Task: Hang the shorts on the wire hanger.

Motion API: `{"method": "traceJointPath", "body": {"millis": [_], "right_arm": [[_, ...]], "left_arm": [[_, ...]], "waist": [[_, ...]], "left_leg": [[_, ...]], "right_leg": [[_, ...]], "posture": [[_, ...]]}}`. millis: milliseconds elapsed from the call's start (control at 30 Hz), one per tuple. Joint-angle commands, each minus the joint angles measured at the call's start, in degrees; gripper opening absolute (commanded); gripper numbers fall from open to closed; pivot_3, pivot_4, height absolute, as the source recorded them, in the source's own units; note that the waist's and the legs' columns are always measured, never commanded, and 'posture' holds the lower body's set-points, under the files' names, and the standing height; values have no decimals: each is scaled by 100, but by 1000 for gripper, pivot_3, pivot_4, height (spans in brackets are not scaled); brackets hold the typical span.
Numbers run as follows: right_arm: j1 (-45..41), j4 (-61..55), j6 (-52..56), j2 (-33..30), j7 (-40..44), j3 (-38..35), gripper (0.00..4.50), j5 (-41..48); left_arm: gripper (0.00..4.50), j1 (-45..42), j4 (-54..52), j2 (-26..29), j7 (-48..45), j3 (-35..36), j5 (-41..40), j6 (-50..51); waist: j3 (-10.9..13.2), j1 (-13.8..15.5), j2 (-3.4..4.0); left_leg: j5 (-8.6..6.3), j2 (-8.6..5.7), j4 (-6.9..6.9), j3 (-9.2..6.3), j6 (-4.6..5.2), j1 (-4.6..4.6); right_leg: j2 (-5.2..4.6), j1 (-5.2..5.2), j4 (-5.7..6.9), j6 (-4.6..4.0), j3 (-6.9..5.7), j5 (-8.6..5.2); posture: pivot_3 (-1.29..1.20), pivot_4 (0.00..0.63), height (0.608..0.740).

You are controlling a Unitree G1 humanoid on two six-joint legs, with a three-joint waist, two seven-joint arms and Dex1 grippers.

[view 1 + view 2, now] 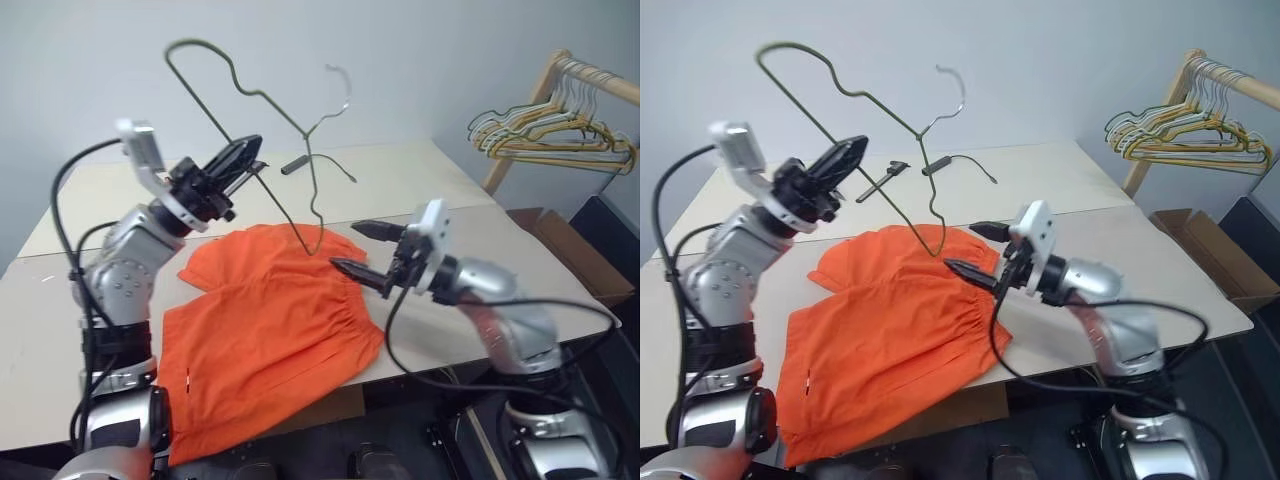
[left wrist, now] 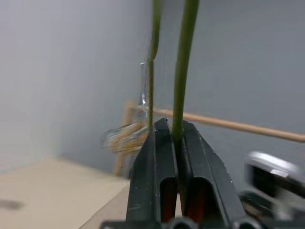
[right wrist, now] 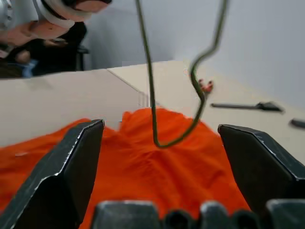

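Shorts [image 1: 265, 335] of bright orange fabric lay spread flat on the pale surface [image 1: 420, 175], their gathered waistband toward the right side and one edge drooping over the surface's near rim. The wire hanger [image 1: 262, 100] was lifted clear above them, tilted, with its hook [image 1: 342, 85] up and to the right, and its lowest bent corner hung just over the far part of the shorts; whether that corner touched the cloth could not be told.

The left end effector [image 1: 250, 160] was clenched on one straight wire of the hanger, the thin wire pinched between its two black fingers [image 2: 162, 162] as the left wrist view showed. The right end effector [image 1: 355, 248] stood released, its fingers spread wide and holding nothing, pointing level toward the hanger's low corner, just to the right of it.

Two small dark tools [image 1: 885, 178] lay on the far part of the surface. A wooden rack [image 1: 590, 75] with a bunch of yellowish and grey hangers [image 1: 545, 135] stood off to the right, and a cardboard box [image 1: 570, 250] sat below it.
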Motion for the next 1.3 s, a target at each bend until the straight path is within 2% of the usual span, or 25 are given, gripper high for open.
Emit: {"method": "traceJointPath", "body": {"millis": [33, 133, 267, 400, 533, 900, 1000, 1300], "right_arm": [[-454, 535, 1124, -409, 783, -61, 4491, 702], [-785, 982, 1723, -571, 1523, 75, 4491, 1084], [-986, 840, 1705, -605, 2175, 529, 4491, 954], [-1253, 803, 1965, -276, 1968, 599, 4491, 1058], [-1527, 823, 2248, 144, 1356, 521, 4491, 1053], [-1591, 591, 2536, 299, 972, 487, 4491, 1146], [-1639, 651, 2560, 363, 925, 448, 3908, 1162], [-1642, 788, 2571, 412, 810, 368, 759, 1130]], "left_arm": [[0, -193, 190, 232, -868, 425, -897, 403], [0, -191, 274, 377, -1519, 436, -1075, 536], [0, -275, 320, 281, -1740, 280, -989, 500], [0, -276, 254, 120, -1740, 171, -846, 372], [0, -265, 226, -52, -1679, 155, -756, 258], [0, -113, 124, -160, -1618, 140, -690, 165], [0, -100, 119, -183, -1628, 117, -653, 149], [0, -1, 43, -169, -1669, 54, -503, 141]], "waist": [[0, 6, 0], [0, 7, -1], [0, 24, 0], [0, 31, -1], [0, 27, -1], [0, 102, 0], [0, 108, 0], [0, 130, 0]], "left_leg": [[0, 1, -1, -1, 0, 0], [0, 3, 1, -5, 1, -2], [-3, 1, 1, -12, 5, -17], [-7, -1, 5, -13, 13, -32], [-7, -1, 8, -14, 13, -48], [-9, -1, 20, -23, 17, -69], [-9, -1, 21, -23, 16, -68], [-9, -1, 22, -24, 17, -70]], "right_leg": [[1, 2, -2, 0, -4, 0], [3, 6, -10, -1, -9, 0], [3, 4, -27, 4, -12, 3], [-1, -3, -37, 12, -13, 7], [-2, -14, -37, 13, -15, 10], [-5, -19, -42, 14, -30, 11], [-4, -19, -40, 14, -30, 11], [-4, -20, -41, 14, -31, 11]], "posture": [[31, 0, 740], [29, 0, 740], [25, 0, 740], [21, 0, 740], [18, 0, 740], [16, 0, 740], [16, 0, 740], [9, 0, 740]]}}
